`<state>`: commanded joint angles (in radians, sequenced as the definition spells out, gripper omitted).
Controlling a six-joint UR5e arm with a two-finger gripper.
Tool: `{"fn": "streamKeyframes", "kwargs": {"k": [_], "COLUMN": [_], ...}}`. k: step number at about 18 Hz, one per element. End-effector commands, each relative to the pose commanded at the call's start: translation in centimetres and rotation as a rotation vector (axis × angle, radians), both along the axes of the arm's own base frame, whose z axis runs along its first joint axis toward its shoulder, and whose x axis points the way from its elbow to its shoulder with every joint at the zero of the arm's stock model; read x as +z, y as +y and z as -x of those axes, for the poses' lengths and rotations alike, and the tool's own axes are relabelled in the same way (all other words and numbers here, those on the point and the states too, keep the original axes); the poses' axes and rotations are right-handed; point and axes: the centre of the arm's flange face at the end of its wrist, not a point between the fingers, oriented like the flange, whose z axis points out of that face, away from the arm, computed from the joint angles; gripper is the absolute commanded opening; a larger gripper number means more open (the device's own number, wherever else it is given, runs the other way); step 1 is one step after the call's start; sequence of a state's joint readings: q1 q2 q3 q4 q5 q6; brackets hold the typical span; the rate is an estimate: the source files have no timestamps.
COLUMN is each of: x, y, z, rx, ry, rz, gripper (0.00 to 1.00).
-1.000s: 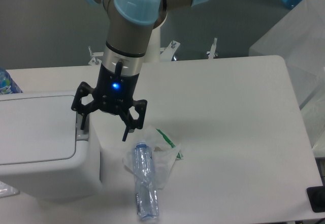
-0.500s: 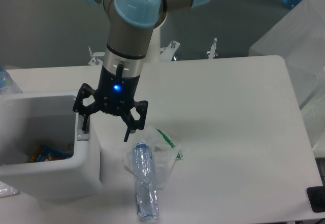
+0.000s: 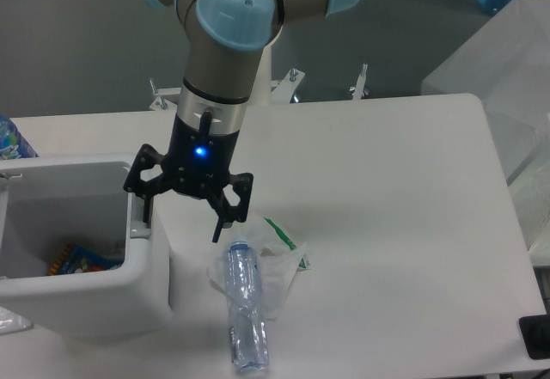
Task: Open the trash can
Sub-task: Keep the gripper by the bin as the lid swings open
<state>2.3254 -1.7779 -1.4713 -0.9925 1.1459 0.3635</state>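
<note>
Spread wide and holding nothing, the gripper (image 3: 182, 216) hangs over the right rim of the trash can (image 3: 82, 297), one finger down by the rim. The trash can sits at the left of the surface (image 3: 387, 224), lid off its top, colourful packaging inside. A crushed bottle (image 3: 243, 306) lies just right of it.

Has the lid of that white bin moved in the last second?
Yes. The lid, flat over the trash can a second ago, has swung up and away to the left; the inside now shows beside the hand.
</note>
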Motion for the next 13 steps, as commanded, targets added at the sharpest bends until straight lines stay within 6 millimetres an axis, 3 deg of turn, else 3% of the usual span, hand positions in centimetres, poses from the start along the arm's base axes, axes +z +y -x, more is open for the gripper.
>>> {"fn": "streamKeyframes", "kwargs": {"k": [3,5,9,13], "x": [4.1,5.6,5.2,4.6], "y": [-0.6,-1.3,-3.8,-6.8], "z": [2.2,3.6,6.6,10.0], "rx": [0.028,0.047,0.056,0.016], "ry": [0.059,0.119,0.269,0.284], "rz": [-0.055,-0.048,0.109,0.178], "gripper": [1.0,1.0,1.0,1.0]}}
